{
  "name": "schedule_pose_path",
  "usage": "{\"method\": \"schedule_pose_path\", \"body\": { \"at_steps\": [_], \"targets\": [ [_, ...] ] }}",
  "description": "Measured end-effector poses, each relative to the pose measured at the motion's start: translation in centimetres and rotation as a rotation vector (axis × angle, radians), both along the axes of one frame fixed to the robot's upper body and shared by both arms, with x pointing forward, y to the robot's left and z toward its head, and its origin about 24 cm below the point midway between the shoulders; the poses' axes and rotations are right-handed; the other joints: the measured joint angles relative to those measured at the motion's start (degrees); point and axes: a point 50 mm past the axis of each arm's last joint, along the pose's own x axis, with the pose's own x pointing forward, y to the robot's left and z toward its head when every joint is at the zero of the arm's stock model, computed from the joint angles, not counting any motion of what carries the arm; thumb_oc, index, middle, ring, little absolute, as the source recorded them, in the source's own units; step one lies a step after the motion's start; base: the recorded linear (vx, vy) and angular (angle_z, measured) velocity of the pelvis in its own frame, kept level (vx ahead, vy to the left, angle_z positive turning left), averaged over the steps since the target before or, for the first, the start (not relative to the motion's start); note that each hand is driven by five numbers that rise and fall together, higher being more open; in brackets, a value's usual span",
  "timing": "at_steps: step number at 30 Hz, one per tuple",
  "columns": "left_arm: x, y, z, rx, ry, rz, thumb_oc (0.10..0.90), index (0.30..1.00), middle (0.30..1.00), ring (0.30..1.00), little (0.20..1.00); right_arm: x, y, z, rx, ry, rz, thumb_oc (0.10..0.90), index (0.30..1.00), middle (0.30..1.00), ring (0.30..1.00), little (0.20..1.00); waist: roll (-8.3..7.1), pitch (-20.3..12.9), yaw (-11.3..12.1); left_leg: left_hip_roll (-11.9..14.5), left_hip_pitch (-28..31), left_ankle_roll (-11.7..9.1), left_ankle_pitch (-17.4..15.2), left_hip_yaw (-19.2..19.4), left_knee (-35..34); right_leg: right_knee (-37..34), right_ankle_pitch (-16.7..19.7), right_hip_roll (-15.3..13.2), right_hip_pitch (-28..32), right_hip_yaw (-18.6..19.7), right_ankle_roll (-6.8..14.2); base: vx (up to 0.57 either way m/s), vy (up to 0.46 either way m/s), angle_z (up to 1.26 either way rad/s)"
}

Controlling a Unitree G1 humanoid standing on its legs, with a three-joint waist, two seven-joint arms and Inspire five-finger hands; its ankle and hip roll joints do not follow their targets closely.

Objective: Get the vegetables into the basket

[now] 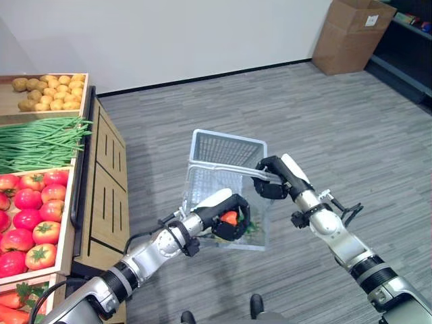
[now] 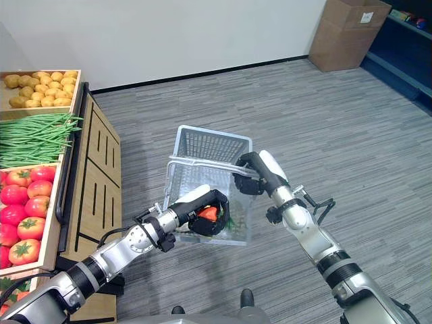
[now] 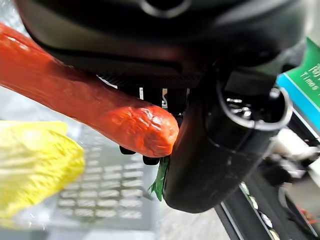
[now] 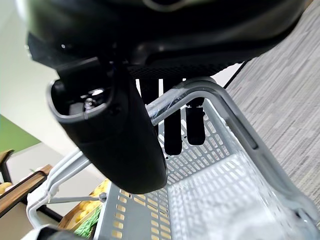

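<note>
A white plastic basket (image 1: 226, 147) hangs in mid-air above the grey floor, its handle held by my right hand (image 1: 273, 177), whose fingers (image 4: 172, 132) curl round the handle (image 4: 190, 95). My left hand (image 1: 229, 217) reaches into the basket's near side and is shut on an orange carrot (image 3: 90, 105) with a bit of green top. The carrot (image 1: 230, 217) shows between the dark fingers. Something yellow (image 3: 35, 165) lies inside the basket below the carrot.
A wooden produce stand (image 1: 101, 175) stands on the left, with potatoes (image 1: 50, 91), green beans (image 1: 40, 138), tomatoes (image 1: 30, 216) and carrots (image 1: 13, 307) in its bins. A cardboard box (image 1: 351, 34) sits at the far right by the wall. Grey carpet lies all around.
</note>
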Motion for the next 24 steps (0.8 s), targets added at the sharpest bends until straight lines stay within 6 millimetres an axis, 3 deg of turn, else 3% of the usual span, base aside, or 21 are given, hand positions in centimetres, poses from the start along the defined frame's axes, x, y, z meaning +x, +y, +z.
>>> {"method": "schedule_pose_path", "body": {
  "at_steps": [7, 8, 9, 16, 24],
  "targets": [
    [1.2, 1.7, -0.5, 0.139, -0.137, 0.121, 0.410, 0.314, 0.314, 0.314, 0.314, -1.1, 0.5, -1.3, -0.019, 0.076, 0.066, 0.400, 0.300, 0.300, 0.300, 0.300, -0.21, 0.0, -0.4, 0.1, 0.0, 0.0, 0.0, 0.1, 0.0, 0.0, 0.0, 0.0, 0.0, 0.0, 0.0, 0.00, 0.000, 0.00],
    [1.2, 2.1, -0.9, 0.186, -0.170, 0.136, 0.575, 0.544, 0.544, 0.544, 0.544, -1.4, 0.5, -1.5, -0.020, 0.088, 0.075, 0.400, 0.300, 0.300, 0.300, 0.300, -0.23, 0.0, -0.5, 0.1, 0.0, 0.0, 0.0, 0.1, 0.0, 0.0, 0.0, 0.0, 0.0, 0.0, 0.0, -0.01, -0.035, -0.01],
    [1.1, 2.3, -1.3, 0.231, -0.197, 0.148, 0.900, 1.000, 1.000, 1.000, 1.000, -1.8, 0.8, -1.6, -0.012, 0.102, 0.098, 0.400, 0.300, 0.300, 0.300, 0.300, -0.34, 0.0, -0.5, 0.2, 0.0, 0.0, 0.0, 0.1, 0.0, 0.0, 0.0, 0.1, 0.0, 0.0, 0.0, 0.00, 0.000, 0.00],
    [1.5, 2.8, -2.5, 0.342, -0.260, 0.229, 0.900, 1.000, 1.000, 1.000, 1.000, -2.4, 1.3, -2.3, -0.007, 0.132, 0.121, 0.400, 0.300, 0.300, 0.300, 0.300, -0.97, 0.2, -0.5, 0.2, 0.0, 0.0, 0.0, 0.1, 0.0, 0.0, 0.0, 0.1, 0.0, 0.1, 0.0, 0.00, -0.004, 0.00],
    [1.1, 3.0, -2.9, 0.349, -0.245, 0.235, 0.900, 1.000, 1.000, 1.000, 1.000, -2.6, 1.2, -2.6, -0.003, 0.142, 0.118, 0.400, 0.300, 0.300, 0.300, 0.300, -1.33, 0.2, -0.5, 0.2, 0.0, 0.0, 0.0, 0.1, 0.0, 0.0, 0.0, 0.1, 0.0, 0.0, 0.0, 0.00, 0.000, 0.00]
  ]
}}
